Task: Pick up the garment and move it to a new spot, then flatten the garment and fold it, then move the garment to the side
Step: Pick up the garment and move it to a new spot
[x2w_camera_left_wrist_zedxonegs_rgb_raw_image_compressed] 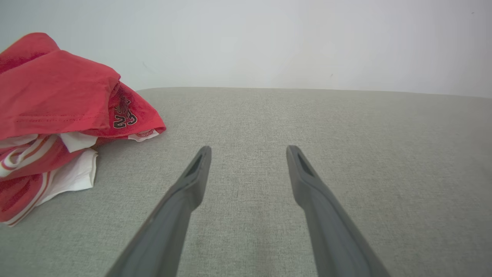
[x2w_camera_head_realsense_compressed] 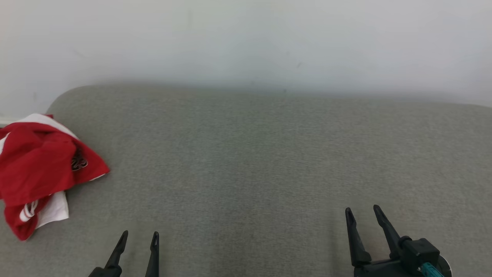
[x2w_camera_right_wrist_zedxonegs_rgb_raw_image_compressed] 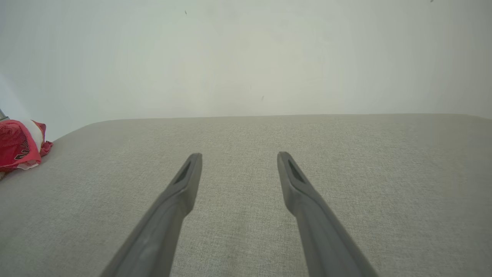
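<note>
- The garment (x2w_camera_head_realsense_compressed: 38, 165), red with white panels, is shown crumpled in a heap at the left edge of the grey padded surface (x2w_camera_head_realsense_compressed: 250, 154), just on the near side of its rounded far-left corner.
- In the head view the heap's long axis is seen to run roughly from the far edge toward the near edge. One red corner is pointed rightward toward the middle of the surface, and a narrower red and white end is directed toward the near edge.
- The heap's left part is cut off by the picture's border, so its full outline cannot be told.
- The left gripper (x2w_camera_head_realsense_compressed: 140, 234) is held above the near edge, to the right of the garment and apart from it, with its fingers spread wide and nothing between them.
- The right gripper (x2w_camera_head_realsense_compressed: 363, 209) is held over the near-right part of the surface, well apart from the garment, its fingers likewise parted and empty.
- In the left wrist view the garment (x2w_camera_left_wrist_zedxonegs_rgb_raw_image_compressed: 57, 96) is shown close up, to the left of the left gripper (x2w_camera_left_wrist_zedxonegs_rgb_raw_image_compressed: 249, 150). Stacked folds, striped trim and a dark printed "23" are resolved here, whereas in the head view the print is seen as a dark mark.
- In the right wrist view a small part of the garment (x2w_camera_right_wrist_zedxonegs_rgb_raw_image_compressed: 17, 144) is seen at the far left, beyond the right gripper (x2w_camera_right_wrist_zedxonegs_rgb_raw_image_compressed: 239, 156).
- A plain pale wall (x2w_camera_head_realsense_compressed: 246, 38) is seen behind the far edge.
</note>
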You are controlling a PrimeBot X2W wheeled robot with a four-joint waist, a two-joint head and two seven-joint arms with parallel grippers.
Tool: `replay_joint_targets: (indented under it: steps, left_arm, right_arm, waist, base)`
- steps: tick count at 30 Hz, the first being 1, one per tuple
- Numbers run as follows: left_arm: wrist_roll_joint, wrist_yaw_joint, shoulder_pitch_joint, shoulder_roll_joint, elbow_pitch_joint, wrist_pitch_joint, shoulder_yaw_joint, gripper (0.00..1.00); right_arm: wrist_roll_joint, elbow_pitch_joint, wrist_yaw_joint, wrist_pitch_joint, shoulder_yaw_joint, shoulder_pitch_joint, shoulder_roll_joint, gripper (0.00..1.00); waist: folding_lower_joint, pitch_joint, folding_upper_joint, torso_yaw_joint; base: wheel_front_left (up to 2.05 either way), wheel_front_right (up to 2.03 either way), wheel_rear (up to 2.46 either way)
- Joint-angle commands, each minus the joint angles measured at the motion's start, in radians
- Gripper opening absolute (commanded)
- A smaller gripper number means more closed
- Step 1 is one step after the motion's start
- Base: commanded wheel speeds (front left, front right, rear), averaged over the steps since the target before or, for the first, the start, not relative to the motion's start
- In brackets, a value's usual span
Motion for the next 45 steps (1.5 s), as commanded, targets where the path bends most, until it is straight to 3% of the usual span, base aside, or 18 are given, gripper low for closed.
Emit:
replay_joint_targets:
  steps: [1,18,24,32,37,45]
  left_arm:
    - [0.000,0.002,0.003,-0.005,0.000,-0.003,0.004,1.00]
    - [0.014,0.004,0.015,-0.035,-0.002,-0.003,0.127,1.00]
    - [-0.003,0.004,0.014,-0.041,0.005,-0.003,0.150,1.00]
    - [-0.095,0.002,-0.070,-0.038,0.023,-0.003,0.163,1.00]
    - [-0.112,0.002,-0.196,0.058,0.049,-0.003,0.131,1.00]
    - [-0.177,0.002,-0.462,0.271,0.165,-0.003,0.040,1.00]
  right_arm:
    - [0.011,-0.004,0.004,-0.001,0.012,0.003,-0.005,1.00]
    - [0.012,0.027,0.004,-0.001,0.104,-0.071,-0.023,1.00]
    - [0.014,0.039,0.004,-0.001,0.124,-0.094,-0.029,1.00]
    - [0.022,0.036,0.004,-0.001,0.140,-0.116,-0.054,1.00]
    - [0.023,0.021,0.004,-0.001,0.137,-0.137,-0.081,1.00]
    - [0.010,-0.017,0.004,-0.001,0.160,-0.176,-0.128,1.00]
  waist:
    - [0.0000,0.009,-0.0001,0.063]
    - [0.0000,0.074,-0.0001,0.389]
    - [0.0000,0.100,-0.0001,0.424]
    - [0.0000,0.157,-0.0001,0.383]
    - [0.0000,0.210,-0.0001,0.341]
    - [0.0000,0.305,-0.0001,0.271]
  base:
    - [0.00,0.00,0.00]
    - [0.00,0.00,0.00]
    - [0.00,0.00,0.00]
    - [0.00,0.00,0.00]
    - [0.00,0.00,0.00]
    - [0.00,0.00,0.00]
